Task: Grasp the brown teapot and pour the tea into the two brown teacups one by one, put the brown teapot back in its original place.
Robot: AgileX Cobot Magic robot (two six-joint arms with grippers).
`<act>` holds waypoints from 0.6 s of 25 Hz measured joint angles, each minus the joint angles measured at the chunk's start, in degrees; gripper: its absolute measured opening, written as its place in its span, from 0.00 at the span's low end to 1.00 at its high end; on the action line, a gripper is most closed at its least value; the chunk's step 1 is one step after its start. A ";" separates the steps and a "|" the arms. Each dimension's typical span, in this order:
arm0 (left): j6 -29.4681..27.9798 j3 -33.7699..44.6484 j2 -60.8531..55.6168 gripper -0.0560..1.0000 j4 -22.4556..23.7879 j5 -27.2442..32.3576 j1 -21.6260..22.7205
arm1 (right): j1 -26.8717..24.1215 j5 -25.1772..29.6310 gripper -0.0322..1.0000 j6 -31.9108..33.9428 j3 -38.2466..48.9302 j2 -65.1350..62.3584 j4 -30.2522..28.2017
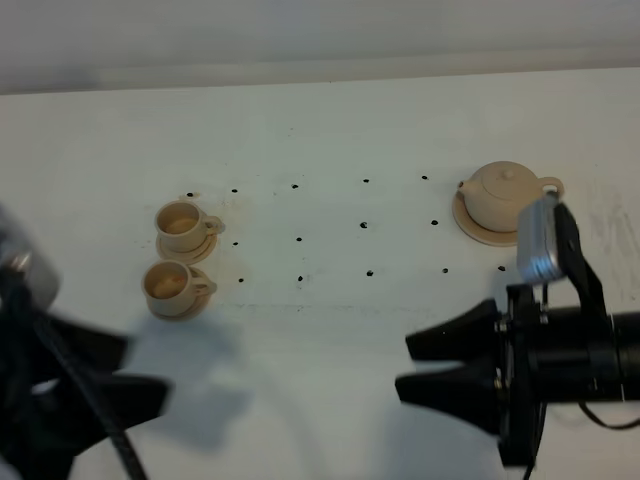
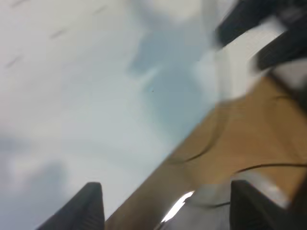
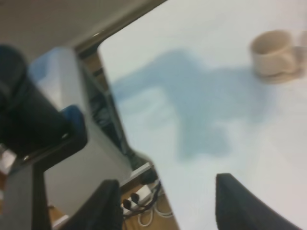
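Left arm [image 1: 40, 400]: I see it low at the front left corner of the bench [image 1: 330, 120], dark and blurry.
Left gripper [image 1: 130, 372]: its two fingers [image 2: 91, 208] are spread wide apart and it is empty.
Right arm [image 1: 590, 360]: it lies flat and reaches in from the right edge, near the front.
Right gripper [image 1: 408, 366]: it points toward the left edge, fingers [image 3: 108, 206] apart, empty.

I see a white tabletop [image 1: 330, 120] w/ small black dots [image 1: 299, 239] mid-way, pale grey wall [image 1: 300, 35] behind its far edge. Past the edge, left wrist cam shows brown floor [image 2: 240, 143] w/ dark cables [image 2: 259, 167]; right wrist cam, a white power strip [image 3: 136, 199] down below.
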 joint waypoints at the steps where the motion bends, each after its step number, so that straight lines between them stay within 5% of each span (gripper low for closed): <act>1: -5.13 0.00 -1.95 0.56 5.18 0.59 0.00 | 0.00 -0.71 0.45 1.13 -0.84 0.02 0.05; 9: -34.36 0.42 -15.62 0.56 37.25 10.91 0.00 | 0.00 -8.84 0.45 11.39 -7.08 0.13 0.45; 12: -39.59 3.56 -18.60 0.56 43.25 10.91 0.00 | 0.00 -12.84 0.45 14.81 -9.17 0.14 0.45; 15: -40.91 7.83 -20.95 0.56 44.51 10.85 0.00 | 0.00 -15.25 0.45 16.46 -11.43 0.19 0.37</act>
